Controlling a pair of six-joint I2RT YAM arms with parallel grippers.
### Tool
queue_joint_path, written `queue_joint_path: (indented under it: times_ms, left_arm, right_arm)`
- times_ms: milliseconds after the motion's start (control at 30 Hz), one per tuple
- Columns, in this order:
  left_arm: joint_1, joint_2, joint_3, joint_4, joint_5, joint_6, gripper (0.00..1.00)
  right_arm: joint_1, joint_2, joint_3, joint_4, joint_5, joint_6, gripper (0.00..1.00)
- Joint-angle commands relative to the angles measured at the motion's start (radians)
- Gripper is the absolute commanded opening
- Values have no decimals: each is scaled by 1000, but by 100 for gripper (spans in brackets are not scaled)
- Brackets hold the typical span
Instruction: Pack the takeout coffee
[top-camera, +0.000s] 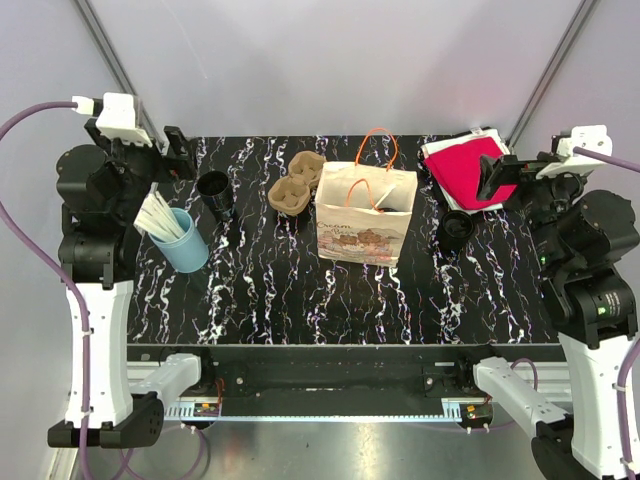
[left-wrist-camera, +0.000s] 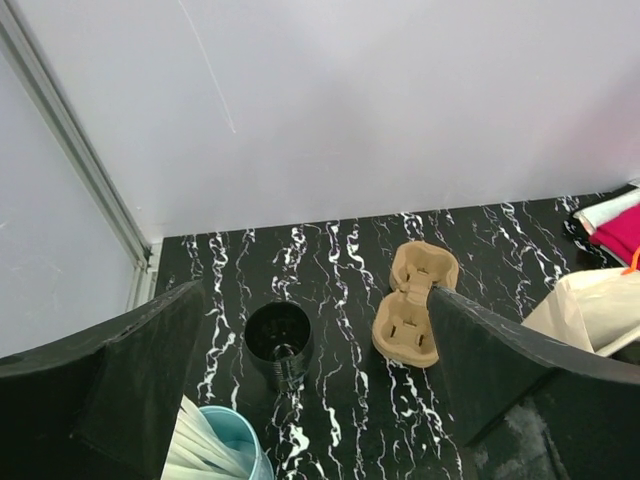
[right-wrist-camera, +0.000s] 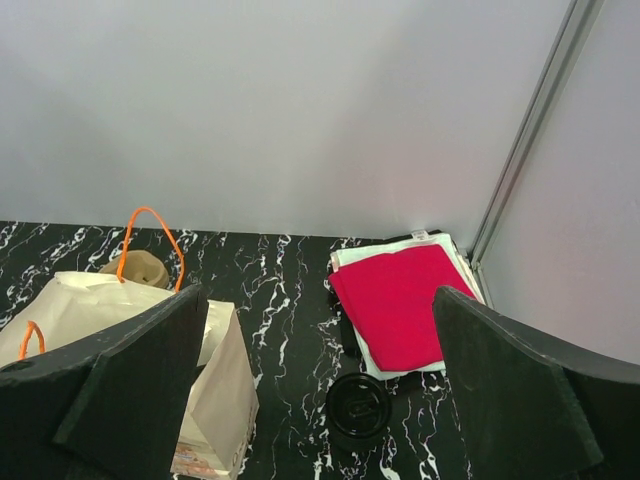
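An open black cup (top-camera: 215, 193) (left-wrist-camera: 278, 342) stands upright at the table's back left. To its right lies a brown cardboard cup carrier (top-camera: 295, 185) (left-wrist-camera: 415, 303). A paper bag (top-camera: 365, 213) (right-wrist-camera: 130, 340) with orange handles stands open in the middle. Right of the bag lies a black lid (top-camera: 457, 228) (right-wrist-camera: 360, 405), flat on the table. My left gripper (top-camera: 180, 152) (left-wrist-camera: 315, 292) hovers open and empty high up to the left of the cup. Above the back right corner, my right gripper (top-camera: 495, 178) (right-wrist-camera: 320, 295) is also open and empty.
A light blue cup (top-camera: 183, 240) (left-wrist-camera: 220, 450) of white sticks stands at the left, near my left arm. A stack of red and white napkins (top-camera: 465, 168) (right-wrist-camera: 400, 305) lies at the back right. The black marbled table (top-camera: 330, 300) ends at a white wall behind.
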Motion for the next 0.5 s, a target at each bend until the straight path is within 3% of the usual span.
queue_joint_path:
  times_ms: [0, 467]
  left_arm:
    - [15, -14, -6, 31, 65, -33, 99]
    - [37, -22, -15, 51, 110, -38, 99]
  right_arm:
    - [-6, -9, -11, 52, -19, 6, 100]
    - [-6, -13, -29, 61, -48, 10, 100]
